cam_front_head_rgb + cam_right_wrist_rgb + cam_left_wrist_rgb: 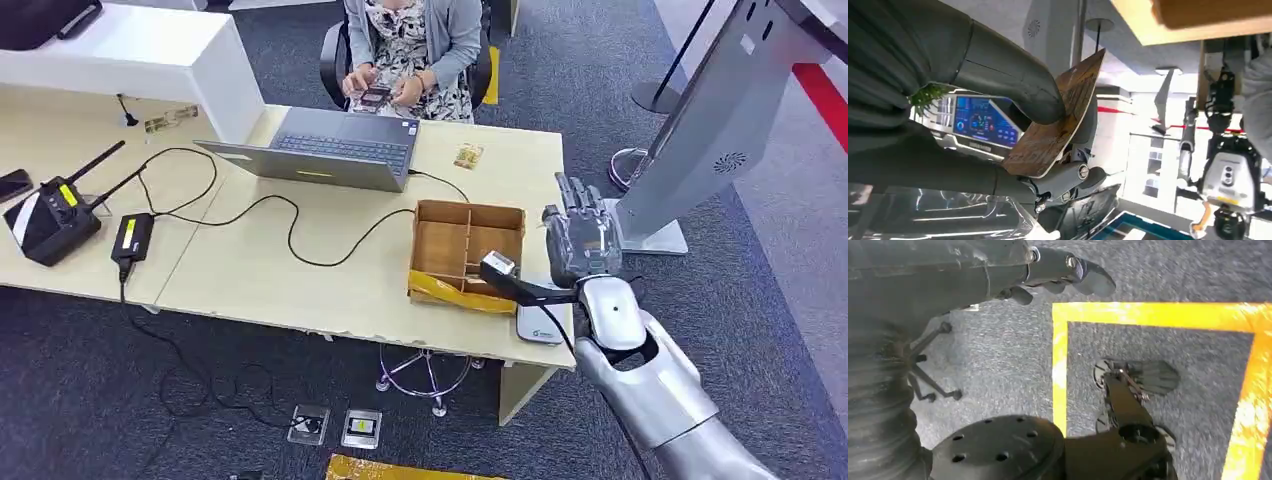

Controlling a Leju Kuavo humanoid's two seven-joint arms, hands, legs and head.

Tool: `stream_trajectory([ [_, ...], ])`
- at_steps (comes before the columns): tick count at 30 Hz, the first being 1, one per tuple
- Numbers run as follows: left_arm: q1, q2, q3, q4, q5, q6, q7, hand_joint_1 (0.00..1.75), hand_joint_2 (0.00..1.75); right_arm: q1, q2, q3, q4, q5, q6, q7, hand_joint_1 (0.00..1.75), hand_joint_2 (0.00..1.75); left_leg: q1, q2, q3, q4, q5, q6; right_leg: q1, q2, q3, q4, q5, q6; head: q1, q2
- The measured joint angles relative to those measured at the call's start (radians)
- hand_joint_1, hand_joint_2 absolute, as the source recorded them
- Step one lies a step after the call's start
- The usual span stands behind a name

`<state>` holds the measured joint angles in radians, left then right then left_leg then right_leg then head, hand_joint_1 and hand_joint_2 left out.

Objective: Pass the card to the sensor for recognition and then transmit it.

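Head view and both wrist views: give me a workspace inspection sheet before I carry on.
Surface: light wooden desk, mostly bare at its near edge.
Job's things: card, pinched in the right hand; flat white-grey sensor beside the divided box.
Clutter: wooden divided box, laptop, black radio unit.
Hands: right hand raised beside the desk; left hand hangs over the carpet, holding nothing.
Cables: black cable loops across the desk.
Surroundings: seated person; yellow floor tape.
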<state>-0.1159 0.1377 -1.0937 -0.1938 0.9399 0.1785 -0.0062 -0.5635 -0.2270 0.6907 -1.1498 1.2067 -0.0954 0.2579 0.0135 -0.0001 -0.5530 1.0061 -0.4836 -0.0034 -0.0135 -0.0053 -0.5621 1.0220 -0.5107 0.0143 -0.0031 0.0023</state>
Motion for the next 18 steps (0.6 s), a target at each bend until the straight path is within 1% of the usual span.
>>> stream_trajectory([
  [6,0.0,0.002,0.0,0.0,0.01,0.016,0.023,0.0,1.75,-0.003,0.0,0.072,0.011,-0.046,-0.001,-0.006,1.75,1.75,0.0,0.0,-0.001,0.0,0.0,0.0,0.0,0.0,0.0,0.0,0.0,0.0,0.0,0.0],
  [8,0.0,0.001,0.0,0.0,0.01,0.014,0.023,0.0,1.75,-0.008,0.0,0.092,0.017,-0.077,-0.003,-0.009,1.75,1.75,0.0,0.0,-0.001,0.0,0.0,0.0,0.0,0.0,0.0,0.0,0.0,0.0,0.0,0.0],
  [12,0.0,0.0,0.0,0.0,0.01,0.011,0.023,0.0,1.75,-0.015,-0.001,0.136,0.03,-0.1,-0.011,-0.009,1.75,1.75,0.0,0.0,0.0,0.0,0.0,0.0,0.0,0.0,0.0,0.0,0.0,0.0,0.0,0.0],
  [14,0.0,0.0,0.0,0.0,0.011,0.011,0.023,0.0,1.75,-0.016,-0.001,0.154,0.037,-0.117,-0.023,0.006,1.75,1.75,0.0,0.0,-0.001,0.0,0.0,0.0,0.0,0.0,0.0,0.0,0.0,0.0,0.0,0.0],
  [18,0.0,0.0,0.0,0.0,0.015,0.014,0.032,0.0,1.75,-0.039,-0.005,0.178,0.076,-0.178,-0.086,0.029,1.75,1.75,0.0,0.0,0.0,0.0,0.0,0.0,0.0,0.0,0.0,0.0,0.0,0.0,0.0,0.0],
])
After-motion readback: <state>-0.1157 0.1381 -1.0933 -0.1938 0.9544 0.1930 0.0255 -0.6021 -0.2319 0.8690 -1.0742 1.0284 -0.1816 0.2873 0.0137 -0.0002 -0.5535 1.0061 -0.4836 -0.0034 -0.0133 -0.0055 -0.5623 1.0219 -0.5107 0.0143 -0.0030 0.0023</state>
